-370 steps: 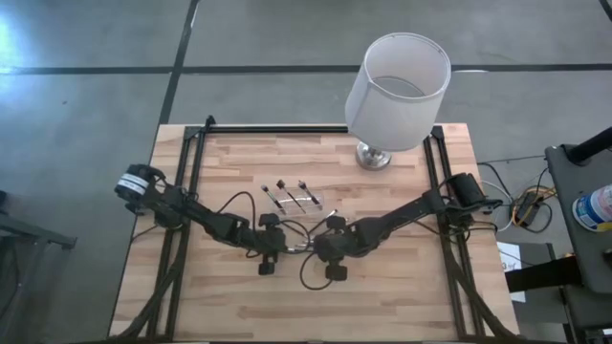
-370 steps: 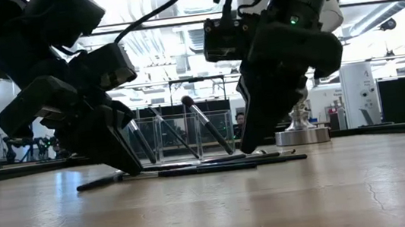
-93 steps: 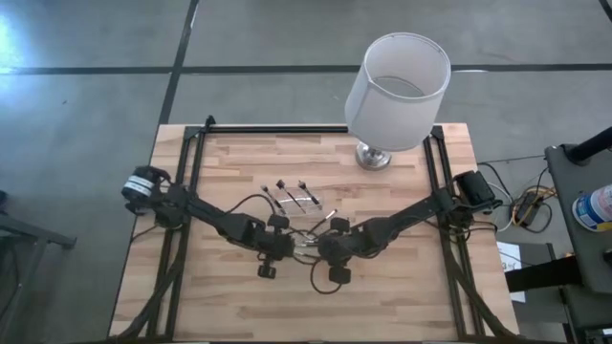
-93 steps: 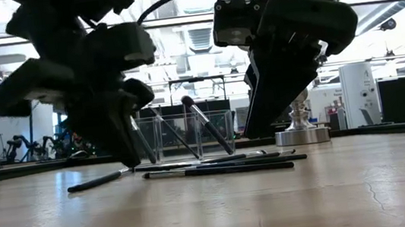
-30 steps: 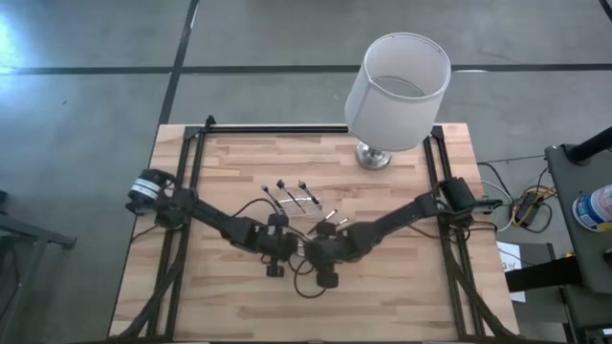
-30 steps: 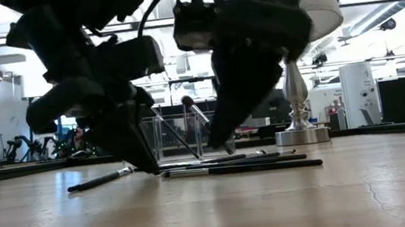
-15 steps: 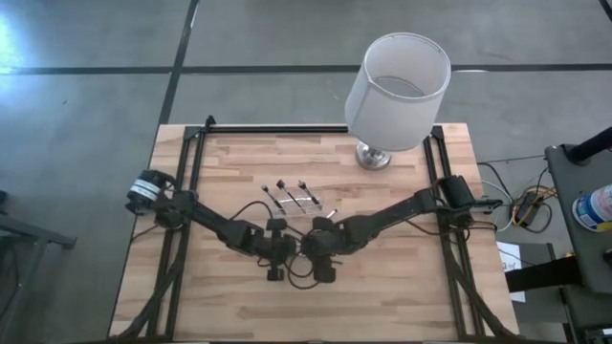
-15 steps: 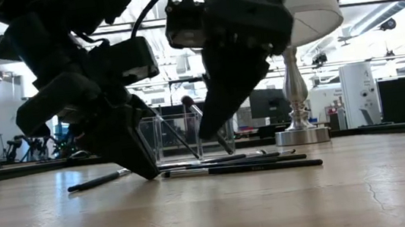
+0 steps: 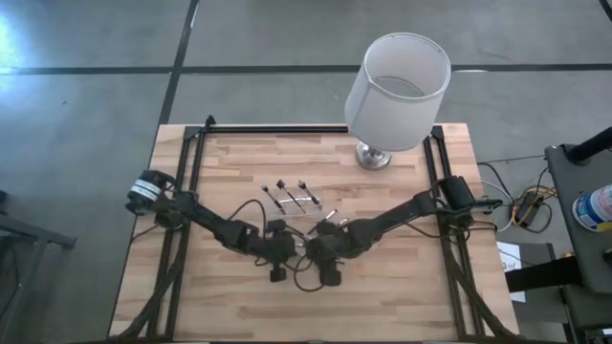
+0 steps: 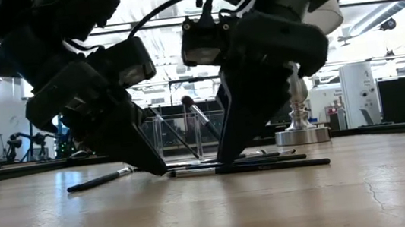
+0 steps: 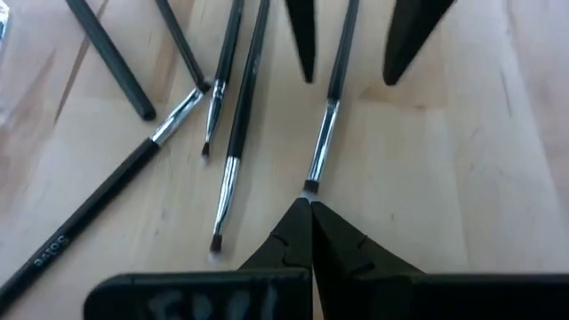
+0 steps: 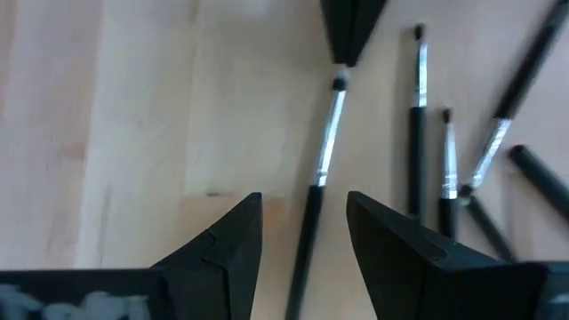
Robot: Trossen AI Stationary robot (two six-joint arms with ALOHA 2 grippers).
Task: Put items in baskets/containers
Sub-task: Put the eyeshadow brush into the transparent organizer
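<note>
Several thin brushes with dark handles and silvery ferrules lie flat on the wooden table (image 9: 402,296). One brush (image 12: 322,151) lies between my two grippers at the table's middle. My right gripper (image 12: 304,206) is open, a finger on either side of this brush's handle, apart from it. My left gripper (image 11: 308,206) is shut, its tips right at the brush's bristle end (image 11: 310,186). Other brushes (image 11: 233,124) lie beside it. The clear container (image 10: 189,134) stands farther back, with brushes (image 10: 205,124) leaning in it. My left gripper's shut fingertips (image 11: 302,222) point slanting down at the table right by the brush's bristle end (image 12: 338,84). Whether they touch it, I cannot tell. The brush lies flat on the table.
A white drum-shaded lamp (image 9: 396,91) stands at the far right on a silvery base (image 10: 302,136). Black cables (image 9: 251,204) loop off both arms over the table's middle. Bare wood lies along the near edge.
My right gripper has come down from just above the table until its open fingers stand astride the brush's handle. My left gripper has stayed shut and low at the brush's bristle end.
</note>
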